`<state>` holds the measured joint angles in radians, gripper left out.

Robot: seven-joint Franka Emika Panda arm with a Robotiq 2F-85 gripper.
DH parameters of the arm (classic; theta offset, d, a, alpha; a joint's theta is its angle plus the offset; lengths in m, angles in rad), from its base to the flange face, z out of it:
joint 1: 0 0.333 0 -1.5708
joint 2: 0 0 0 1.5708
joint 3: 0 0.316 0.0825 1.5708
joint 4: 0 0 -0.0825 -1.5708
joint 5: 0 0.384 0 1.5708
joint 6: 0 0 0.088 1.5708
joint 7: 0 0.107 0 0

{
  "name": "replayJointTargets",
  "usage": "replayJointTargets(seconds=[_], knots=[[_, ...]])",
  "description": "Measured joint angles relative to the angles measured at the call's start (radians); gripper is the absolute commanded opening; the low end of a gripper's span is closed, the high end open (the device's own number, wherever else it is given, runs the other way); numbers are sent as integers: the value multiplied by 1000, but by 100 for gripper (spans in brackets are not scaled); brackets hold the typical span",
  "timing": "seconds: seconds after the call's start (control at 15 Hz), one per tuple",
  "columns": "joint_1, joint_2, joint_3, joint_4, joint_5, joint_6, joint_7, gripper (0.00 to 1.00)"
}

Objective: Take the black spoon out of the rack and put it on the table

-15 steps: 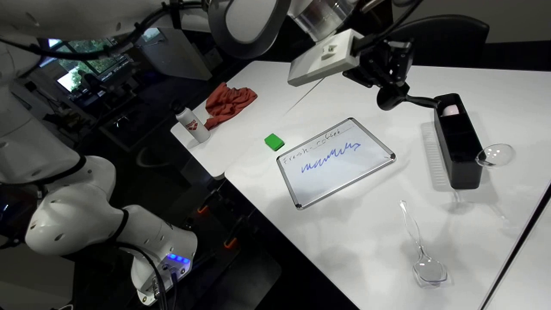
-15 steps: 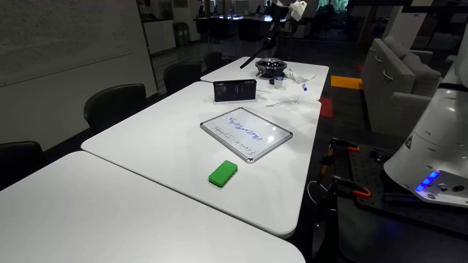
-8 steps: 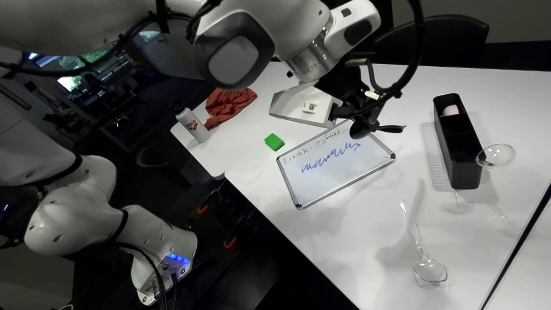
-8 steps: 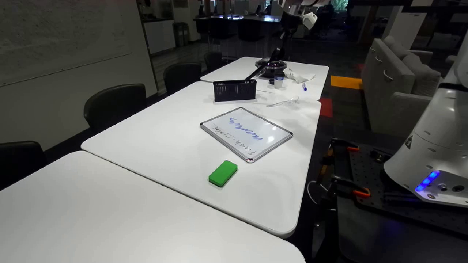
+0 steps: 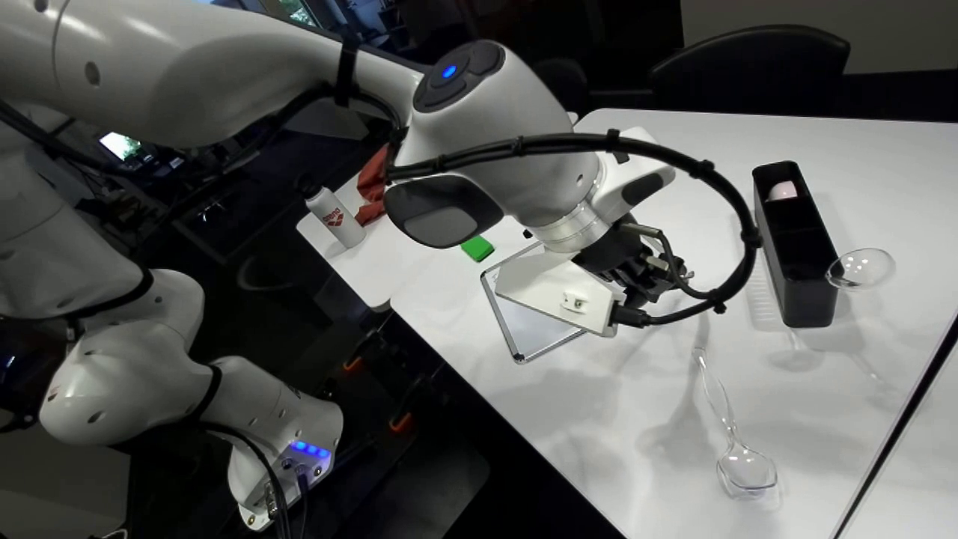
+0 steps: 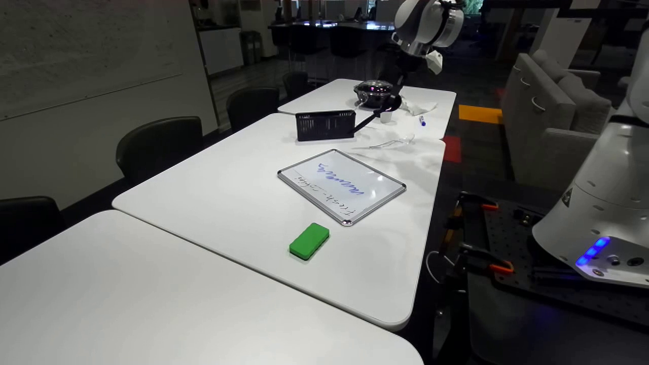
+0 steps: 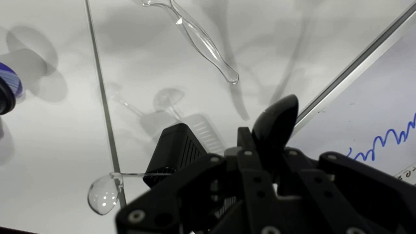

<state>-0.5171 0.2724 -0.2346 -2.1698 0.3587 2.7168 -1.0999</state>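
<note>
Black spoon (image 7: 278, 120) was held in my pincer (image 7: 268, 148), squeezed between the fingers, seemingly close to the neck, with the bowl jutting past them in the wrist view. In an exterior view the handle slanted down from my grip and, by line of sight, crossed one end of the rack (image 6: 325, 126); I took that for overlap only, since the rack stood apart from me, near the corner where the edge of the tabletop (image 6: 218, 177) by the chairs (image 6: 159, 147) met the edge joined to the next table (image 6: 322, 103). I judged the first half done: the spoon was out, over the stretch between the rack and the whiteboard (image 6: 342, 185). Left to me were the lowering, the letting go and the backing off. Whether the handle's tip touched the tabletop I could not tell, so I did not count the placing as begun. A clear spoon (image 5: 747, 470) lay toward the corner where the joined edge met the edge beside my base (image 6: 606, 192), and I reckoned it wiser to set mine down short of it.
</note>
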Motion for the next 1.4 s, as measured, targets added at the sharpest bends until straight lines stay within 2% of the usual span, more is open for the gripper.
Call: replayJointTargets(seconds=[0.07,0.13,0.4,0.67,0.93,1.4], knots=[[0,7,0,0,0,6,0,10],[0,8,0,0,0,7,0,2],[-11,15,11,6,1,-1,-2,2],[-90,58,69,56,91,-58,-123,2],[-172,132,120,116,183,-64,-214,2],[-257,274,194,189,267,-42,-212,2]])
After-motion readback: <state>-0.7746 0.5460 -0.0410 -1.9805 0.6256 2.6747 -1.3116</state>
